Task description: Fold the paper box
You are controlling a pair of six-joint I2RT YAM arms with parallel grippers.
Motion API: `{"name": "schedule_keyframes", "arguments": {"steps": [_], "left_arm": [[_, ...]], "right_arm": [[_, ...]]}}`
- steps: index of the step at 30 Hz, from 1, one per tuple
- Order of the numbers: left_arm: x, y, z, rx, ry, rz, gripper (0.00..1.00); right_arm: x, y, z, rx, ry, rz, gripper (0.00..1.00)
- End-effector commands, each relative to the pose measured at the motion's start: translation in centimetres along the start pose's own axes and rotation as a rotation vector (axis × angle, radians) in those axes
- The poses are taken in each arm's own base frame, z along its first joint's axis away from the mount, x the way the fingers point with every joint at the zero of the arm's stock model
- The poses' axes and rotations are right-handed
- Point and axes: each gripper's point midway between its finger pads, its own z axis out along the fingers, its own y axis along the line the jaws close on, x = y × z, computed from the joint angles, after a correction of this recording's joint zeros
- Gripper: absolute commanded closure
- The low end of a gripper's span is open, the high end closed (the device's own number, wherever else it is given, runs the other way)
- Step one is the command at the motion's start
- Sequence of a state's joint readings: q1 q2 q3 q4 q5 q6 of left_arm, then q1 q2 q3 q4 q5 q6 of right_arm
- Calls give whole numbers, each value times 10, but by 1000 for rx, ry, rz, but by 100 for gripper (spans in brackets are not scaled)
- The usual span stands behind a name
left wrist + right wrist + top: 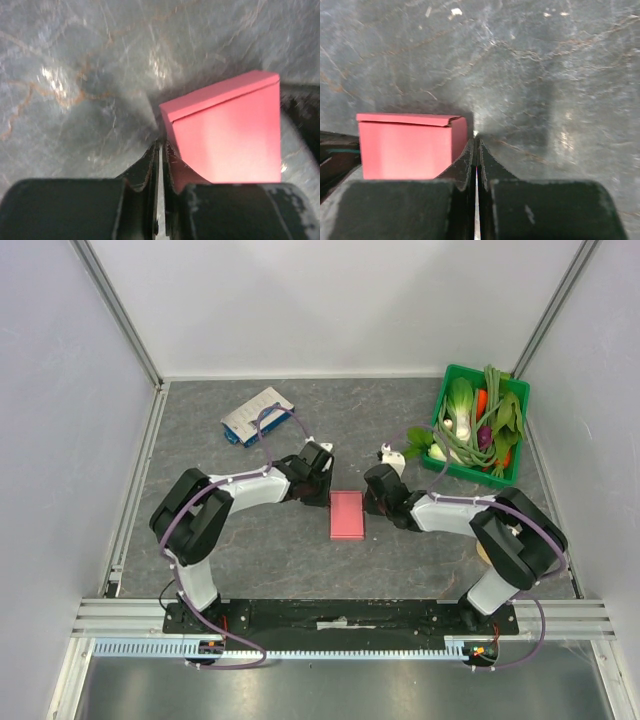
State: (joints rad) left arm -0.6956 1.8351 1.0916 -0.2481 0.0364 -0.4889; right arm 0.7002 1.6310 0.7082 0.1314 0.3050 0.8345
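The paper box [347, 514] is a pink-red closed rectangular block lying flat on the grey table, between the two arms. My left gripper [327, 496] rests at its left edge, and in the left wrist view the box [230, 137] sits just right of the gripper [161, 143], whose jaws are shut with nothing between them. My right gripper [369, 502] is at the box's right edge. From the right wrist the box [405, 146] lies left of that gripper [476, 138], also shut and empty. A lid seam shows along the box's far edge.
A white-and-blue box [258, 416] lies at the back left. A green basket [449, 380] of toy vegetables stands at the back right, with green leaves sticking out at its side. White walls enclose the table on three sides.
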Motion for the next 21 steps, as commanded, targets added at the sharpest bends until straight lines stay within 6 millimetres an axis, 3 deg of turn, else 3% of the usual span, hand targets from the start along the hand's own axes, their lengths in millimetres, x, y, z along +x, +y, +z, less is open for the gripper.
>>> {"name": "schedule_keyframes", "arguments": {"steps": [1,4,6,11,16,21], "left_arm": [[9,4,-24,12,-14,0,86],[12,11,-37,0,-31,-5,83],[17,10,-40,12,-21,-11,80],[56,-3,-38,112,46,-53,83],[76,-18,-27,119,85,-45,87],[78,-14,-26,78,83,-32,88]], "right_arm": [[10,-35,-22,92,128,-161,100],[16,-39,-34,87,190,-210,98],[33,-37,-41,42,243,-200,98],[61,-18,-64,-62,269,-133,98],[72,-13,-66,-65,256,-131,100],[80,-11,-70,-38,259,-132,100]]}}
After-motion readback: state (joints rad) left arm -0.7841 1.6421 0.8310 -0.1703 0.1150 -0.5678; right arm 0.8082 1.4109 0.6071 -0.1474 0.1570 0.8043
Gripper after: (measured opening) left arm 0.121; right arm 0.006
